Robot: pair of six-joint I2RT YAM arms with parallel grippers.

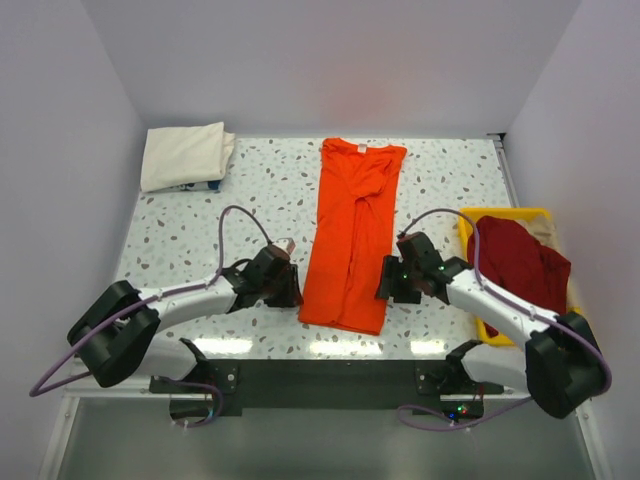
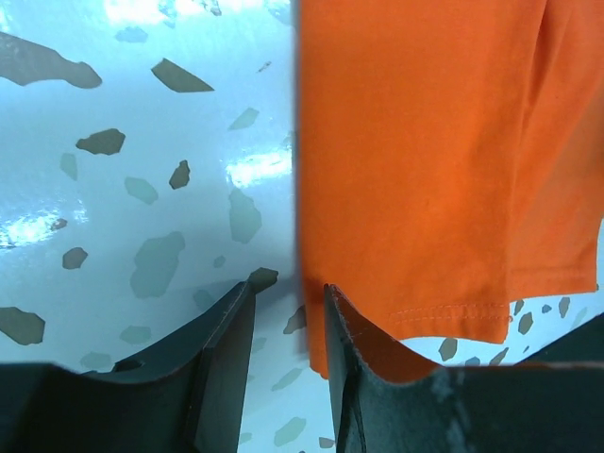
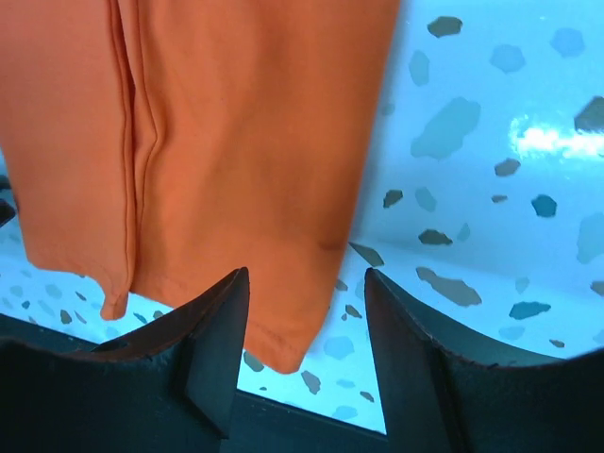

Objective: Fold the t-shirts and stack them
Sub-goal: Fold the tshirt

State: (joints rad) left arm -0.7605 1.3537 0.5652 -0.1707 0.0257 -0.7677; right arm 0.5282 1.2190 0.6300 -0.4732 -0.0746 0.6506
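Observation:
The orange t-shirt [image 1: 352,235] lies in the middle of the table, folded lengthwise into a long strip with its hem at the near end. My left gripper [image 1: 293,288] is open at the hem's left corner. In the left wrist view the gripper [image 2: 293,283] straddles the shirt's [image 2: 415,170] left edge. My right gripper [image 1: 386,284] is open at the hem's right corner. In the right wrist view the gripper [image 3: 305,274] has the shirt's [image 3: 245,142] corner between its jaws. The cream t-shirt [image 1: 185,155] lies folded at the far left. The dark red t-shirt [image 1: 520,262] lies crumpled at the right.
The dark red shirt lies in a yellow plastic tray [image 1: 510,212] at the table's right edge, close to my right arm. The speckled white table [image 1: 200,230] is walled at the back and on both sides.

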